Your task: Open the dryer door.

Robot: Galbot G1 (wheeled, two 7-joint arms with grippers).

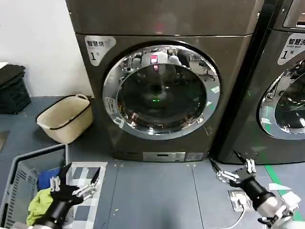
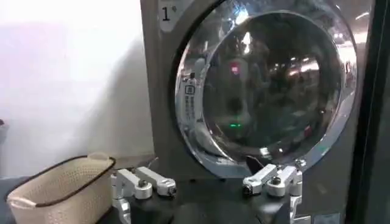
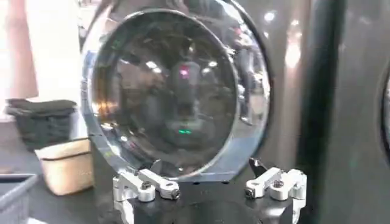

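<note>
Chrome and dark glass lead our head-view entry: the dryer door (image 1: 161, 90) sits shut at the centre of the dryer (image 1: 95, 119), whose "1" badge (image 1: 99, 47) lies at ten o'clock from the door. At three o'clock we log the darker neighbouring machine (image 1: 286, 86). A cream basket (image 1: 64, 119) stands on the floor at nine o'clock, a grey crate (image 1: 28, 181) at seven. Our left gripper (image 1: 76, 183) hovers at seven o'clock over the crate, fingers spread; our right gripper (image 1: 228, 171) hovers at five o'clock, fingers likewise apart, both clear of the door.

Left wrist view: we list the left gripper (image 2: 207, 185) agape, holding nothing, the dryer door (image 2: 268, 85) closed beyond it, the cream basket (image 2: 58, 182) alongside.

Right wrist view: we list the right gripper (image 3: 210, 189) splayed and empty, facing the dryer door (image 3: 173, 91).
</note>
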